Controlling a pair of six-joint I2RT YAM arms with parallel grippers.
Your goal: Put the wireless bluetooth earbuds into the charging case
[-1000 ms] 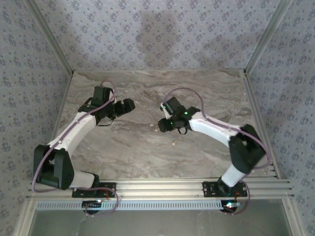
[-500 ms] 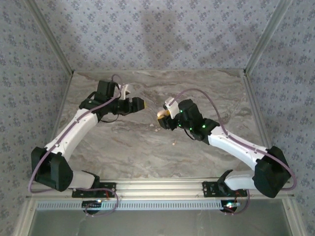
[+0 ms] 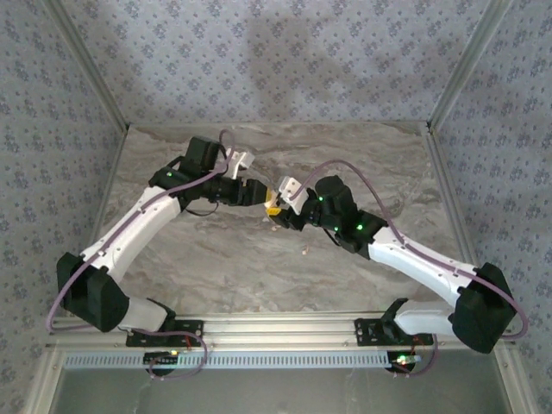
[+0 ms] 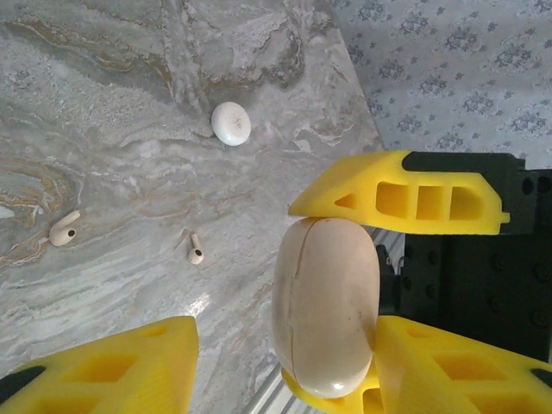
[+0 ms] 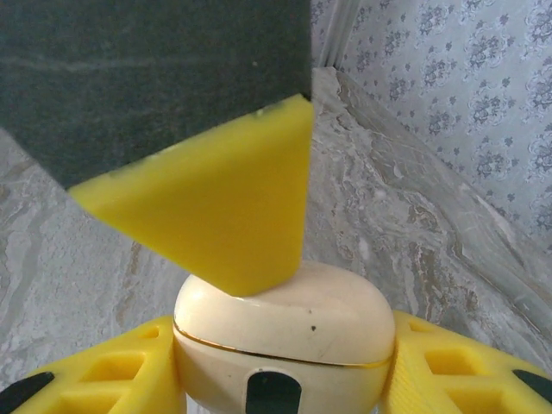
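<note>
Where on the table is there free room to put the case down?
Bare: the far strip of the table along the back wall, and the near-left patch between the left arm and the rail. Crowded: the middle around the held case, with two earbuds and a disc lying nearby.

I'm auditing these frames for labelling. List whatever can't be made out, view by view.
Top view: the charging case is a tiny blur between left gripper and right gripper; contact unreadable.
Right wrist view: the left gripper covers the case's top; the frame edge cuts its base.
Left wrist view: the case is shut, so its inside is hidden.
</note>
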